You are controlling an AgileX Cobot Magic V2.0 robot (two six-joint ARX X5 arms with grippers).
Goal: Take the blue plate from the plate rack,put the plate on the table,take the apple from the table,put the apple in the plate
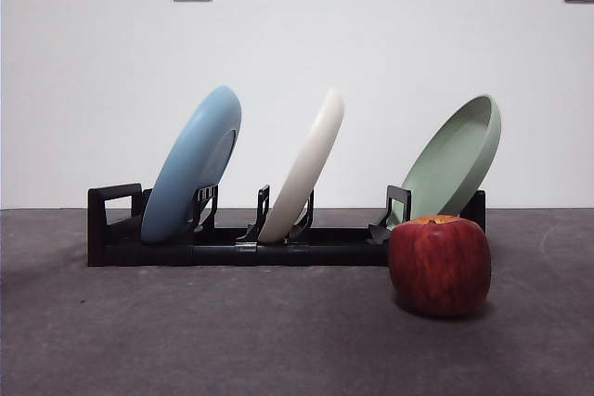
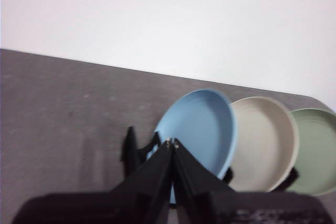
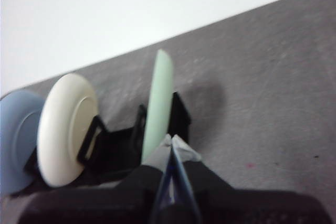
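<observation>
The blue plate (image 1: pixel 192 166) leans in the left slot of the black plate rack (image 1: pixel 232 246) on the dark grey table (image 1: pixel 186 340). The deep-red apple (image 1: pixel 439 264) stands on the table in front of the rack's right end. Neither arm shows in the front view. In the left wrist view my left gripper (image 2: pixel 172 143) is shut and empty, hovering above and short of the blue plate (image 2: pixel 202 124). My right gripper (image 3: pixel 170 141) is shut and empty too, above the rack's (image 3: pixel 113 153) green-plate end. The apple is hidden in both wrist views.
A cream-white plate (image 1: pixel 304 170) leans in the rack's middle slot and a pale green plate (image 1: pixel 457 162) at its right end, just behind the apple. A white wall with two sockets stands behind the table.
</observation>
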